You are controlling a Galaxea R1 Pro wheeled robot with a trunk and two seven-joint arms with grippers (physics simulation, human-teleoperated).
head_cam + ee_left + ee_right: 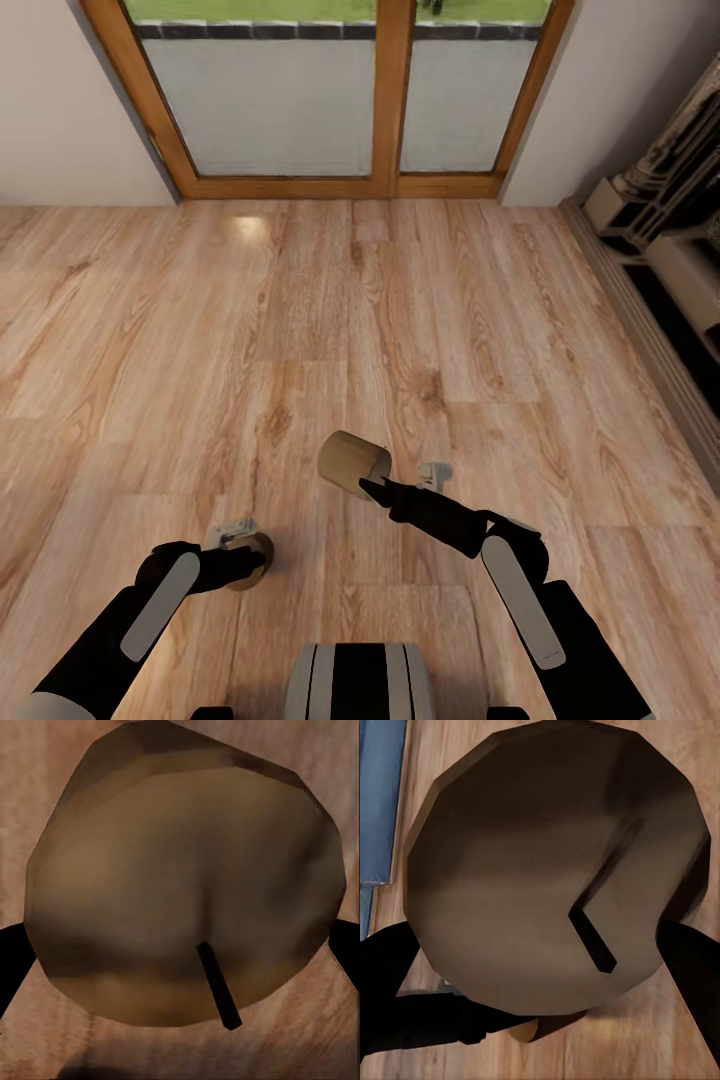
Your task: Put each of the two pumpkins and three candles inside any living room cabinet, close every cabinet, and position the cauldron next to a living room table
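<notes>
I hold two candles over the light plank floor. My right gripper [368, 482] is shut on a tan candle [347, 459], lying on its side in mid-air ahead of my trunk. In the right wrist view that candle [547, 862] shows its wick end between black fingers [690, 967]. My left gripper [238, 562] is shut on a darker tan candle [254, 547], low at the left. Its wick end, the candle [180, 885], sits between the fingers [10, 960] in the left wrist view. The pumpkins, cauldron and table are out of view.
Wood-framed glass doors [385, 100] stand straight ahead between beige walls. A low unit with pale and dark parts [665, 260] runs along the right wall; I cannot tell whether it is the cabinet. A blue sofa edge [375, 795] shows beside the right candle.
</notes>
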